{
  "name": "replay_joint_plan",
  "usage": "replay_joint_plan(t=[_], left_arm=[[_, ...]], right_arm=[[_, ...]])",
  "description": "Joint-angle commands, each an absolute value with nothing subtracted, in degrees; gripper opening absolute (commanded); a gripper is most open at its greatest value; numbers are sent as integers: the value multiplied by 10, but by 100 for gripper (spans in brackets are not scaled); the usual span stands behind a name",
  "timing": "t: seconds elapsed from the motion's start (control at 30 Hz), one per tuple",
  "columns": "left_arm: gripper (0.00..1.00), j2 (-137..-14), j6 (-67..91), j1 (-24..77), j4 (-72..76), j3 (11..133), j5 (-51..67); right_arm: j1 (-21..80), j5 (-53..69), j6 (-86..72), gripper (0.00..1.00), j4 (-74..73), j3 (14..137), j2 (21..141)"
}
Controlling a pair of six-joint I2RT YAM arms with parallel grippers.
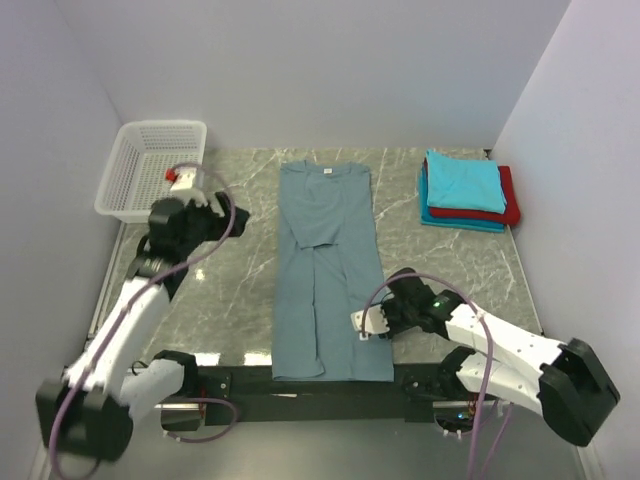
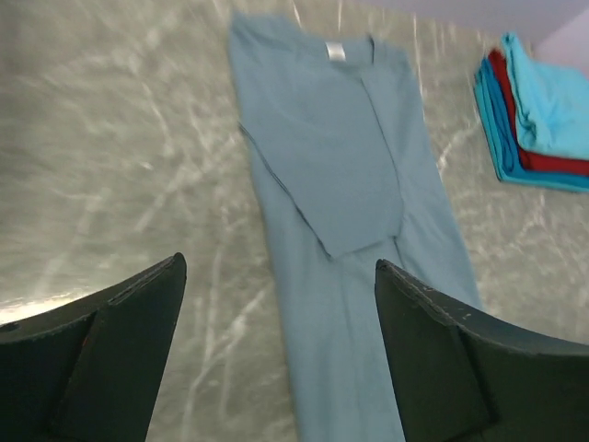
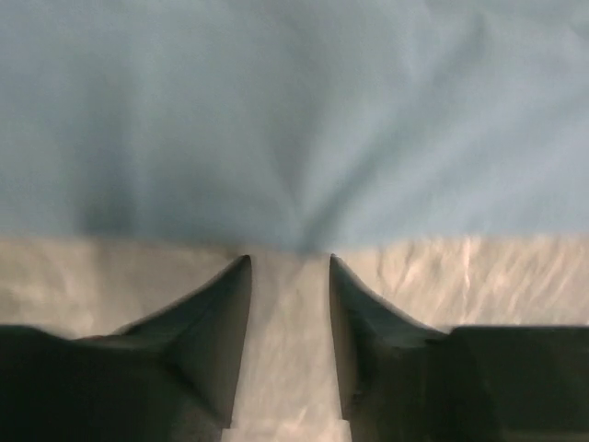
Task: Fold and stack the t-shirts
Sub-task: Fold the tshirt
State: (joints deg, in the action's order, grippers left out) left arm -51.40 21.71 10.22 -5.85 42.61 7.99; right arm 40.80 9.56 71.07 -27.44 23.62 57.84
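The large grey-blue short-sleeved cotton tee [image 1: 325,270] lies flat along the middle of the grey marbled tabletop [image 1: 235,300]. Its white neck label [image 1: 326,172] is at the far end, and both sides are already folded inward, so it is now a long narrow strip. I judge it was laid this way so you can fold it across next. Your right claw [image 1: 362,325] sits low at the strip's right edge, near the near end. It is only narrowly parted and the fingertips [image 3: 241,267] meet the cloth's border, where small creases gather. No cloth is between them yet. Your left claw [image 1: 215,215] hangs over the tabletop, left of the tee, spread wide and holding nothing. At the far right corner waits the stack of folded shirts [image 1: 468,190], turquoise on top, then red, then teal. It is probably the place for this tee. The white plastic mesh basket [image 1: 150,165] stands at the far left, and I can name nothing inside it from this view.
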Motion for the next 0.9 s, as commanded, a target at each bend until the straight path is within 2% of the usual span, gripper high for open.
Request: replay_joint_plan(t=[0.0,0.07,0.17,0.3,0.37,0.47,0.7,0.87], left_arm=[[88,-660,288,103,-62,521,171],[85,-732,313,103,-83,559,180],[78,-870,329,104,-76,627,216],[71,-1054,317,110,-118,768,200],[70,-1102,306,114,-135,814,177],[67,-1191,287,115,-177,904,157],[63,-1324,280,126,-199,1048,186],[53,-1402,272,135,-256,1143,185]], right_arm=[[347,89,702,48,-335,282,532],[317,122,688,66,-359,334,514],[273,143,631,72,-333,384,514],[201,243,444,81,-236,430,555],[173,264,355,81,-223,482,605],[154,309,305,81,-245,535,637],[153,348,234,81,-217,542,630],[149,347,232,81,-206,533,624]])
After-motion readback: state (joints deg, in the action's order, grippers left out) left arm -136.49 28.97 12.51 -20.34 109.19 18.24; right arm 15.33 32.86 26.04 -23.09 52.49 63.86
